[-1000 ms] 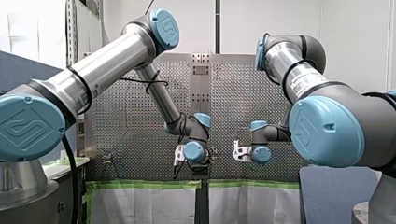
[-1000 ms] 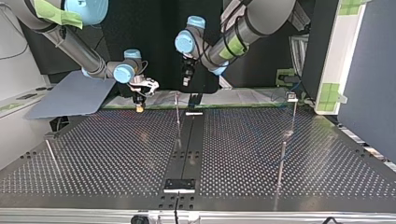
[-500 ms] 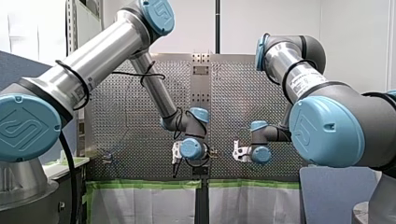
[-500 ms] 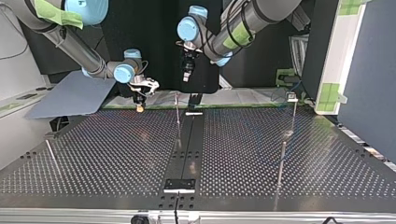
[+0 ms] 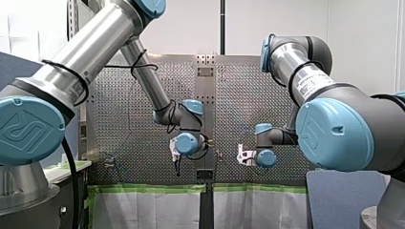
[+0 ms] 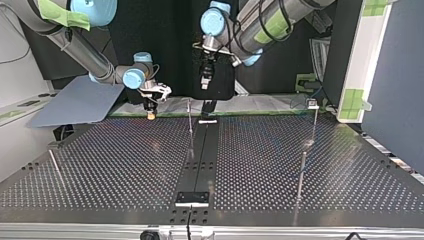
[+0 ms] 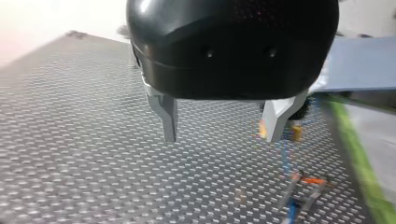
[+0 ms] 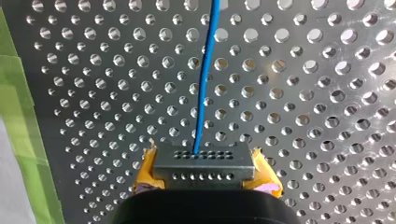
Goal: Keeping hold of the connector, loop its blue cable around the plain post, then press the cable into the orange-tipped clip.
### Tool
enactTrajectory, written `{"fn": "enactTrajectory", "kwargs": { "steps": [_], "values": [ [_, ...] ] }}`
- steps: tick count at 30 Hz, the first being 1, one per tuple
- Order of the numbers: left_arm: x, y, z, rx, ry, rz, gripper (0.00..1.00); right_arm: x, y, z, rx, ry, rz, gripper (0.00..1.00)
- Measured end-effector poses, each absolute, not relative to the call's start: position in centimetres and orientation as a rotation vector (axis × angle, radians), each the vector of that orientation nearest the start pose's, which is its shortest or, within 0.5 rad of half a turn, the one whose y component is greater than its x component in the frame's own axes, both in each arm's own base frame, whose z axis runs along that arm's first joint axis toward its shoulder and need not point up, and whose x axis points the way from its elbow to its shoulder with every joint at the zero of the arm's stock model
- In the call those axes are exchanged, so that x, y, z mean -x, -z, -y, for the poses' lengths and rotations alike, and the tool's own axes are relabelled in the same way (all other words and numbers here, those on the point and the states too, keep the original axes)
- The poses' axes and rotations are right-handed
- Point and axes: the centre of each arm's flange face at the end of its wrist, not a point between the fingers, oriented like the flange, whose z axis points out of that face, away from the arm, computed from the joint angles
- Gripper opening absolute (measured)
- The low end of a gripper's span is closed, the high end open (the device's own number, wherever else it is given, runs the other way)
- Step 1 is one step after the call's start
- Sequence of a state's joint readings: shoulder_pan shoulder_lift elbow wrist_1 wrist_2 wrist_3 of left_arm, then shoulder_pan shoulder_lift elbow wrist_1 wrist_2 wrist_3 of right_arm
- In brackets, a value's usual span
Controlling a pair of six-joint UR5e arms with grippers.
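Left gripper (image 7: 219,133) has been raised higher off the table (image 6: 125,165) and carried toward the front view's left over the last second. Its fingers are apart, nothing between them.

Right gripper (image 8: 204,168) has not been moved. Its yellow pads (image 8: 145,171) are clamped on the connector (image 8: 204,158), held low over the perforated plate near its far edge in the top view.

Blue cable (image 8: 204,84) is seen running straight out ahead of the connector, along the plate.

No loop made yet, but the cable is in the clip. It is judged that the left arm is being cleared away after pressing the cable into the clip.
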State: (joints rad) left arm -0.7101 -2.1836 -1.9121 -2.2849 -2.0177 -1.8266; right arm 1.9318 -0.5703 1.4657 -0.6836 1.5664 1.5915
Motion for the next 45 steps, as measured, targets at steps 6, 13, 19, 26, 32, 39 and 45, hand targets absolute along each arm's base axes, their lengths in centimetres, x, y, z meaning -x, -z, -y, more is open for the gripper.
{"fn": "enactTrajectory", "kwargs": {
  "steps": [6,13,19,26,32,39,45],
  "values": [
    [-35.3,-10.0,41.6,0.010,0.415,-1.625,0.90,-36.5,3.3,58.8,-1.650,-1.349,1.162,0.00],
    [-34.2,-12.1,40.1,0.036,0.448,-1.562,0.90,-36.6,3.3,58.7,-1.654,-1.347,1.164,0.00],
    [-33.0,-13.7,39.0,0.051,0.473,-1.514,0.90,-36.7,3.3,58.6,-1.657,-1.347,1.164,0.00],
    [-32.1,-15.2,37.3,0.073,0.490,-1.469,0.90,-36.7,3.3,58.6,-1.659,-1.345,1.164,0.00],
    [-30.9,-16.1,35.7,0.091,0.514,-1.455,0.90,-36.5,3.3,58.6,-1.660,-1.336,1.170,0.00],
    [-29.0,-16.9,33.7,0.092,0.538,-1.456,0.90,-36.4,3.4,58.6,-1.665,-1.327,1.176,0.00],
    [-27.3,-14.6,32.0,0.093,0.529,-1.500,0.90,-36.2,3.2,58.7,-1.662,-1.323,1.175,0.00]
  ]
}}
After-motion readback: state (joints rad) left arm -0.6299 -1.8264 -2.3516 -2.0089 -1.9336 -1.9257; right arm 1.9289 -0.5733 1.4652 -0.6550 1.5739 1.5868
